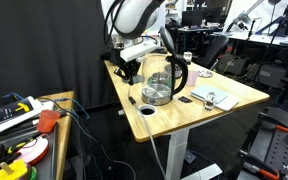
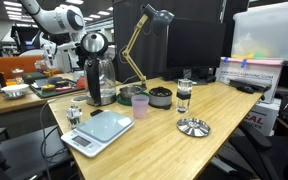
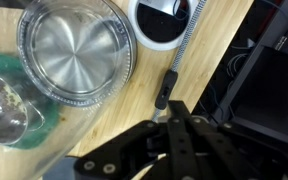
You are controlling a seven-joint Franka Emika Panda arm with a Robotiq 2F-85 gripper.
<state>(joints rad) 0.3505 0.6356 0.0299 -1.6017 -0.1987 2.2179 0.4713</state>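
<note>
My gripper (image 3: 172, 120) is shut, its black fingers pressed together with nothing seen between them. It hangs over the wooden table's (image 1: 234, 92) corner, close beside a glass kettle (image 1: 161, 82) with a black handle (image 1: 180, 72). The wrist view looks down into the kettle's round metal base (image 3: 76, 50) at the upper left. A small black cord switch (image 3: 165, 88) lies on the wood just past the fingertips. In an exterior view the gripper (image 1: 128, 68) sits by the kettle's side, away from the handle. The kettle (image 2: 100, 82) also shows at the table's far end.
A round cable hole (image 3: 164, 20) with a braided power cord (image 3: 189, 42) is near the table edge. A scale (image 2: 99, 128), pink cup (image 2: 140, 104), black bowl (image 2: 160, 97), glass (image 2: 183, 95), metal lid (image 2: 192, 127) and desk lamp (image 2: 144, 35) stand on the table. A cluttered side table (image 1: 29, 125) is nearby.
</note>
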